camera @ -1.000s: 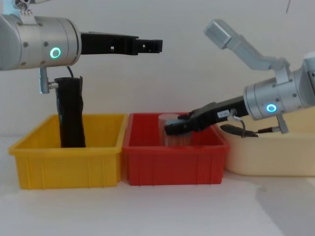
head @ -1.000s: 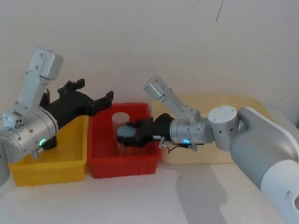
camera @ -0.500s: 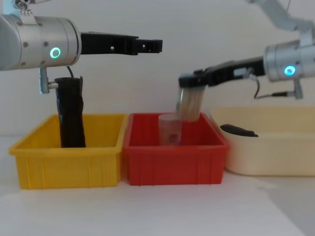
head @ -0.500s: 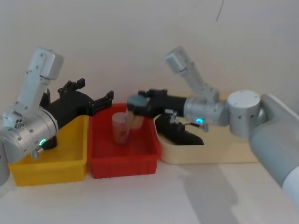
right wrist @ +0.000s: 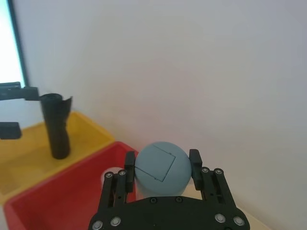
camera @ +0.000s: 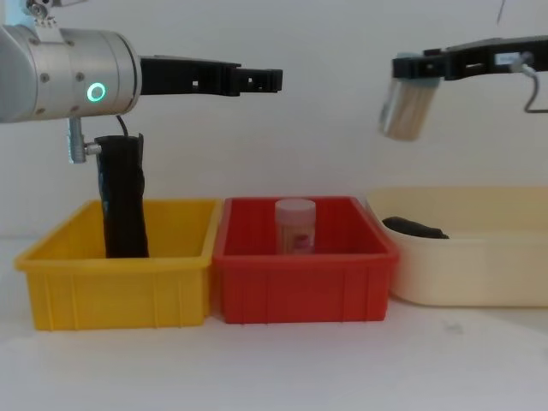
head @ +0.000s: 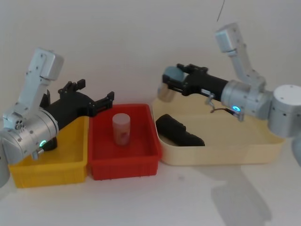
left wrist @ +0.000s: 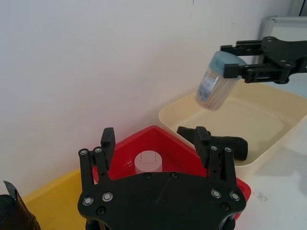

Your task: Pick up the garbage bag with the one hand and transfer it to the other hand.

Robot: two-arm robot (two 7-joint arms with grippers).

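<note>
right claw (head: 165, 84) grips jar (head: 168, 85) above cream tray (head: 221, 151) — left claw (head: 96, 96) open | red bin (head: 123, 165)

Standing upright at the rear-left of the yellow bin (camera: 111, 282), 1 black garbage bag (camera: 122, 201), ungripped; left gripper (camera: 261, 80) spread above, right gripper (camera: 409, 67) clamping a jar (camera: 404, 110).
</note>
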